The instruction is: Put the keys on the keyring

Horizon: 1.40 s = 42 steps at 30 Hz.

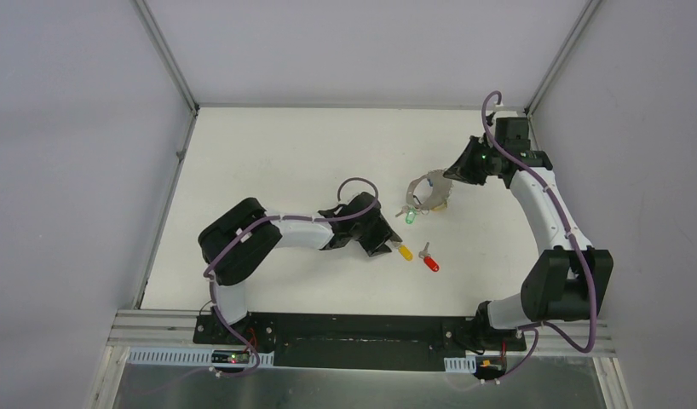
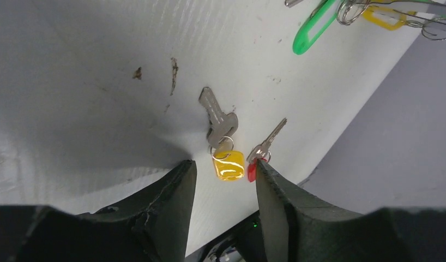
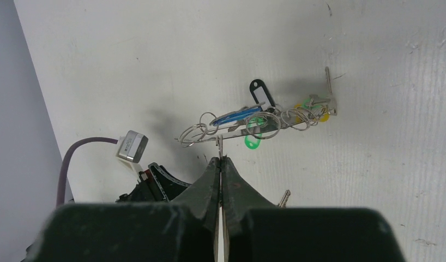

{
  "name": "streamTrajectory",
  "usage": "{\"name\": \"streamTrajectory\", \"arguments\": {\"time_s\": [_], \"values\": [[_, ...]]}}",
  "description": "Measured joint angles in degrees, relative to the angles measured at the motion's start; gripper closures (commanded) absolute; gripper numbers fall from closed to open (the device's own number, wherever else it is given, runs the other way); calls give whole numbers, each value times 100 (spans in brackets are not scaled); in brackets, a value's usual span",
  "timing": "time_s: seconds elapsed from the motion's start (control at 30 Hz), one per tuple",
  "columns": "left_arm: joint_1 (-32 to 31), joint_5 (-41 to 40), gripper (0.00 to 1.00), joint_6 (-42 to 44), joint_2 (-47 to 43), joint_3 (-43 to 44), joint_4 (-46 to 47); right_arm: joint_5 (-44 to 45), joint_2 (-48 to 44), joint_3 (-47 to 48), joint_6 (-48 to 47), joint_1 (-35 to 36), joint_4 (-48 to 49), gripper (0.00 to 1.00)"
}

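Note:
A key with a yellow head [image 1: 405, 252] and a key with a red head [image 1: 430, 262] lie loose on the white table. My left gripper [image 1: 383, 242] is open and empty right beside the yellow key. In the left wrist view the yellow key [image 2: 227, 164] lies just past the gap between my open fingers [image 2: 182, 180], and the red key [image 2: 263, 148] lies by the right finger. My right gripper [image 1: 454, 175] is shut on the grey keyring [image 1: 416, 181] and holds it tilted above the table. The keyring [image 3: 264, 126] carries green [image 3: 255, 140], black [image 3: 261, 91], blue and yellow tags.
The walls of the enclosure close in the table on the left, far and right sides. The left arm's camera plug and purple cable [image 3: 131, 146] show below the keyring in the right wrist view. The green tag [image 2: 313, 27] hangs at the top of the left wrist view.

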Motion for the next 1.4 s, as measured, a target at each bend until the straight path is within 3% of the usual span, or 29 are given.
{"name": "streamTrajectory", "arguments": {"time_s": [0.17,0.5,0.9,1.4], "values": [[-20,186,56,-573,212,-101,627,-94,28,-7,26,-7,20,100],[-299,68,66,-1502,221,-310,710,-271,96,-7,87,-11,79,100],[-304,-426,64,-1910,216,-804,1508,-533,210,-7,160,-11,177,100],[-302,-822,74,-2186,216,-1137,2015,-778,302,-7,262,-11,236,100]]}}
